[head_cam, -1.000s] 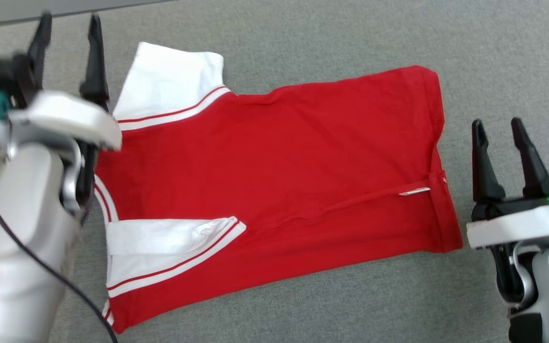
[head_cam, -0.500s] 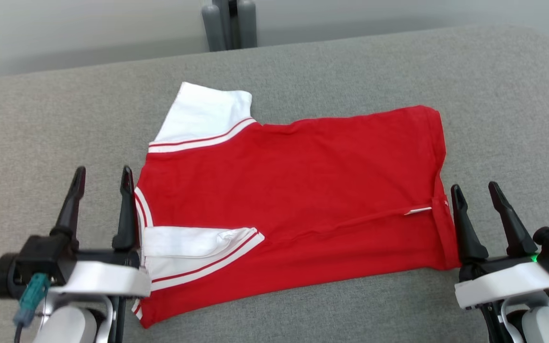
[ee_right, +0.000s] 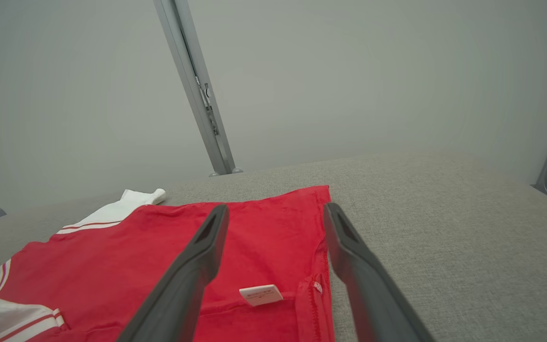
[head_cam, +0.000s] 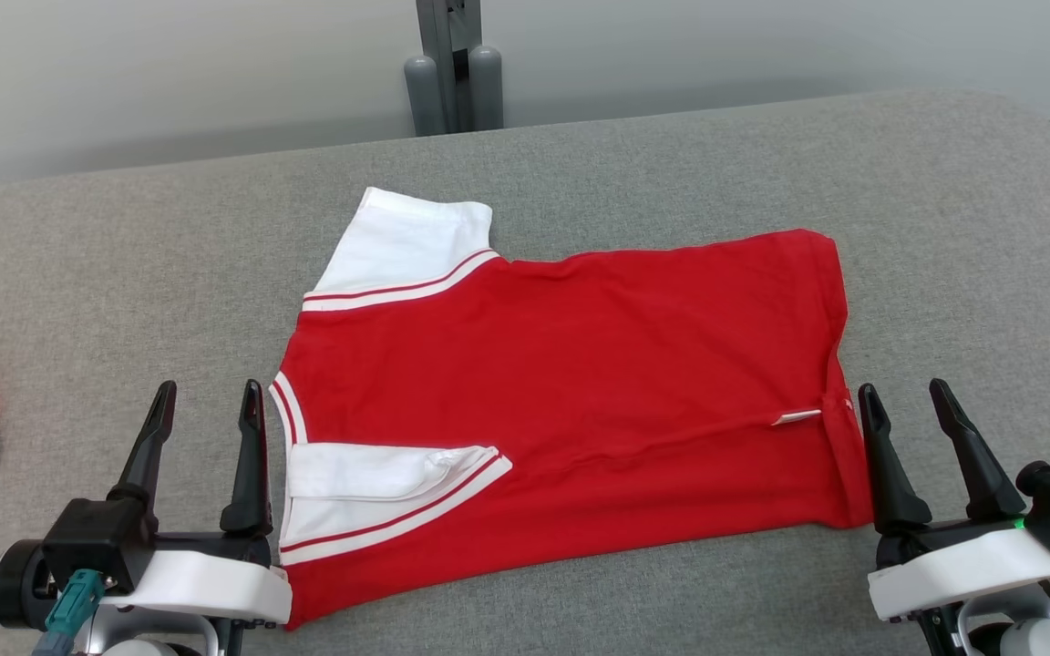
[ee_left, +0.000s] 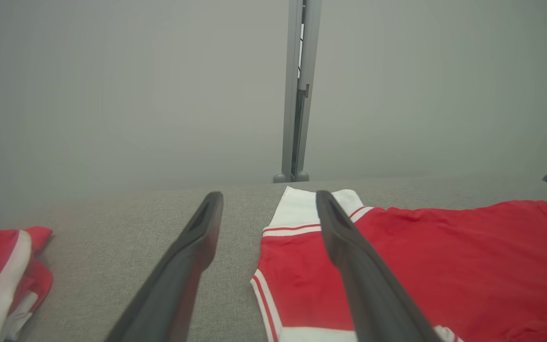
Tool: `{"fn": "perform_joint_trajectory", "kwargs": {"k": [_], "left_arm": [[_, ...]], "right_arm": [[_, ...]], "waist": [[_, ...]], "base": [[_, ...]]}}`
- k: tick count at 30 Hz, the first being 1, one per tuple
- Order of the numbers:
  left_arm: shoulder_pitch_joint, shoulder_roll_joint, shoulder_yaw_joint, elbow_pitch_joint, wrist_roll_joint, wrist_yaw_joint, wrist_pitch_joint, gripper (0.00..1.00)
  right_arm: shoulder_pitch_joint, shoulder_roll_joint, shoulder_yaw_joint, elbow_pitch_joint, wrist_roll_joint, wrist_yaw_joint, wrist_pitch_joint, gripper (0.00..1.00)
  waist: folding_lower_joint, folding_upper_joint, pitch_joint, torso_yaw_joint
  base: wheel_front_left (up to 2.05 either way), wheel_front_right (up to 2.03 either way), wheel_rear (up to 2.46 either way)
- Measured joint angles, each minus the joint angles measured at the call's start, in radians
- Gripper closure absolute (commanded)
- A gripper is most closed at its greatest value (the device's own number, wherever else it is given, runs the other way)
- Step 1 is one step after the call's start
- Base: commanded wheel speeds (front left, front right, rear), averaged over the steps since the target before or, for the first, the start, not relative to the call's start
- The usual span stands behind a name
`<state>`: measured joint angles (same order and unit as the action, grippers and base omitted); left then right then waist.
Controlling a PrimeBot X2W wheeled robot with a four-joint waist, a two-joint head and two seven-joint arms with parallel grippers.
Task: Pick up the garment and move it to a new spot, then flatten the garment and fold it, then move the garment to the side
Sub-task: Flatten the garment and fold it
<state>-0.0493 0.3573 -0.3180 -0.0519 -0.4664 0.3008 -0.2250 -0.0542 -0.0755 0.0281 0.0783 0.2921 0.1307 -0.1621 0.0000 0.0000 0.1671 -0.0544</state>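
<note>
Pulling left gripper [head_cam: 209, 390] back beside garment [head_cam: 580, 383]; right gripper [head_cam: 903, 388] opposite; both spread, empty; I judge flattening done, fold next.

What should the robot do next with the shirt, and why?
Probably send the open left claw to fold in the far white sleeve: the near sleeve already lies folded onto the red shirt, that one sticks out.
</note>
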Motion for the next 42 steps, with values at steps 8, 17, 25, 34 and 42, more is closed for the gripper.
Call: {"fn": "perform_joint_trajectory", "kwargs": {"k": [8,17,25,34,42], "left_arm": [[-0.008,0.005,-0.010,-0.008,0.007,0.004,0.015,0.00],[-0.206,0.008,-0.031,-0.002,0.034,-0.037,0.032,0.00],[-0.594,-0.029,-0.080,0.246,-0.010,-0.201,0.143,0.00],[-0.909,-0.054,-0.078,0.829,-0.083,-0.346,0.253,0.00],[-1.016,-0.044,-0.099,1.099,-0.094,-0.402,0.284,0.00]], "right_arm": [[-0.002,0.004,0.004,-0.014,0.000,0.000,0.005,0.00],[-0.030,0.008,0.014,-0.028,0.001,0.000,0.005,0.00],[-0.086,0.010,0.052,-0.022,0.012,0.000,-0.002,0.00],[-0.159,0.014,0.101,0.026,0.037,0.000,-0.041,0.00],[-0.186,0.016,0.119,0.063,0.053,0.000,-0.067,0.00]], "waist": [[0.0000,0.0000,0.015,0.000],[0.0000,0.0000,0.062,-0.004],[0.0001,0.0000,0.130,-0.050],[0.0000,0.0000,0.254,-0.142],[0.0000,0.0000,0.328,-0.210]], "base": [[0.00,0.00,0.00],[0.00,0.00,0.00],[0.00,0.00,0.00],[0.00,0.00,0.00],[0.00,0.00,0.00]]}}
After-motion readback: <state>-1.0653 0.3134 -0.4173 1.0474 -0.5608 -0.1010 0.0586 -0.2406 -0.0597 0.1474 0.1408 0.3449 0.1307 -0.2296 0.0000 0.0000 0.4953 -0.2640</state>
